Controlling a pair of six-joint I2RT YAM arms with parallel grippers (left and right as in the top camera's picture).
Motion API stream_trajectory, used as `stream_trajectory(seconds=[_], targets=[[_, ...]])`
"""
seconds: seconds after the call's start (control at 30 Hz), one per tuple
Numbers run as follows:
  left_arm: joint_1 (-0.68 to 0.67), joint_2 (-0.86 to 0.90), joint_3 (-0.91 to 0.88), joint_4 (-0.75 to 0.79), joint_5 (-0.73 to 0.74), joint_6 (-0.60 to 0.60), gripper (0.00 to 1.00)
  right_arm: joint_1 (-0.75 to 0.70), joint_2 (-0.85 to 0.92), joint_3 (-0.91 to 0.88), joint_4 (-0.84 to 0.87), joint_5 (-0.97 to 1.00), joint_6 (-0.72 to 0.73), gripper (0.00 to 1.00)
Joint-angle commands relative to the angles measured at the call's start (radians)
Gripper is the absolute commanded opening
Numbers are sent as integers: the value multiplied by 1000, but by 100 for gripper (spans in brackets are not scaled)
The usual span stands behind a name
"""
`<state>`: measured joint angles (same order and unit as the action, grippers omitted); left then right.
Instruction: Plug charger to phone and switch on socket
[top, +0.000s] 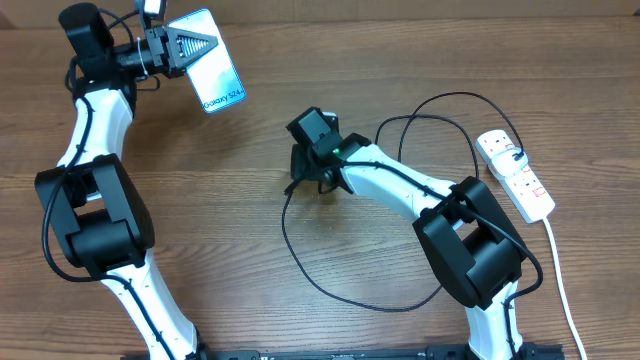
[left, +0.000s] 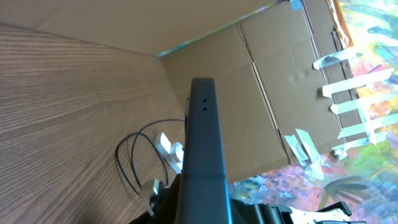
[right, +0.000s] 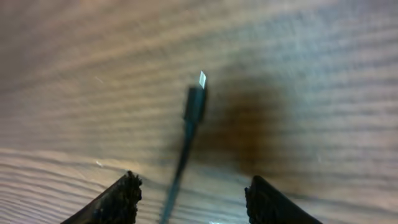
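Task state at an early stage, with only the phone's pick-up visibly complete. The left gripper (top: 190, 47) is clamped on the phone (top: 212, 62) and holds it raised at the far left of the table (top: 400, 50), screen up in the overhead view. The left wrist view shows the phone's dark edge pointing outward. The right gripper (top: 312, 175) hangs near the centre, its jaws standing apart. In the blurred right wrist view the two fingers (right: 118, 198) flank the connector tip (right: 194, 104), which lies loose on the wood, not gripped. The charger (top: 284, 228) runs in loose loops from there toward the socket (top: 516, 176) at the right edge, well apart from the phone. Remaining, by judgement: seize the tip, bring it to the phone's port, insert it, then press the socket switch, whose state cannot be told.
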<state>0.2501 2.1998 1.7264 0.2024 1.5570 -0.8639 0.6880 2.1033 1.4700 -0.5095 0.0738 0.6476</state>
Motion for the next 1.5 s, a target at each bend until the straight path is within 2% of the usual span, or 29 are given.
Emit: stream_trajectory(seconds=[0.0, 0.4, 0.57, 0.87, 1.03, 1.13, 1.3, 1.47], targets=[[-4, -14, 10, 3, 23, 12, 4, 8, 0, 39, 11, 53, 19, 52], [-3, -14, 10, 3, 23, 11, 5, 106, 78, 39, 14, 233, 15, 44], [-3, -14, 10, -7, 23, 11, 4, 107, 130, 40, 7, 245, 10, 41], [-3, -14, 10, -43, 23, 11, 4, 101, 149, 57, -71, 223, 24, 19], [-3, -14, 10, -50, 23, 11, 4, 60, 149, 57, -62, 94, 3, 9], [-3, -14, 10, -56, 23, 8, 4, 19, 142, 57, -46, -69, -55, 4], [-3, -14, 10, -157, 22, -4, 4, -56, 77, 57, -119, -277, -87, 4], [-14, -14, 10, -192, 23, -4, 4, -100, -47, 57, -197, -493, -219, 4]])
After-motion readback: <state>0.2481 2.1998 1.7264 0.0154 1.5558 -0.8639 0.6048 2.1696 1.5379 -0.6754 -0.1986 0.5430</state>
